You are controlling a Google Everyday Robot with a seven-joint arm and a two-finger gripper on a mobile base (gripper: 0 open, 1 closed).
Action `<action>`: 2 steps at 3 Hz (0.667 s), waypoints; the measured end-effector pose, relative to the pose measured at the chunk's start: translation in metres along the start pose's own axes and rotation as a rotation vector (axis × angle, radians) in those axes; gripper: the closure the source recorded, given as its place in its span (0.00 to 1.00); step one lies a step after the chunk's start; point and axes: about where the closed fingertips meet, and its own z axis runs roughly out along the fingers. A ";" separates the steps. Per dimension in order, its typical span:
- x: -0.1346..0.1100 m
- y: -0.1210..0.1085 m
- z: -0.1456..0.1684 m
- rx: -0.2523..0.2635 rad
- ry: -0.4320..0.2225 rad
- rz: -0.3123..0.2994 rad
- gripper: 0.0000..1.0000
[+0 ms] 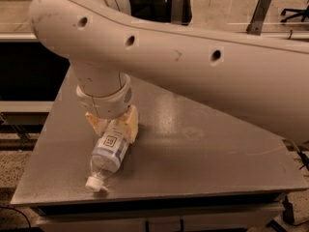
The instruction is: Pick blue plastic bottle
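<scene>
A grey tabletop (217, 158) with a faint sheen fills the middle of the view, with pale floor beyond it and an office chair (295, 5) in the far right corner. The pincer (115, 131) is down at the tabletop's left part, pointing straight down, its tan fingers (131, 124) closing around the two sides of the bottle (110, 152) at its bottom end, but it is not yet pinching the bottle. The bottle lies on its side on the tabletop, touching it, with the blue-and-white label (112, 140) and its small square mark facing up just below the fingers. Its white cap (94, 183) points toward the near edge, close to the front left corner. Above the pincer sits a round white wrist (104, 93), and from it the thick white arm (203, 66) stretches across to the right, covering the tabletop's far side.
</scene>
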 end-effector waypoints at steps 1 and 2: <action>0.006 0.006 -0.024 0.036 -0.034 0.022 0.88; 0.012 0.008 -0.059 0.093 -0.067 0.024 1.00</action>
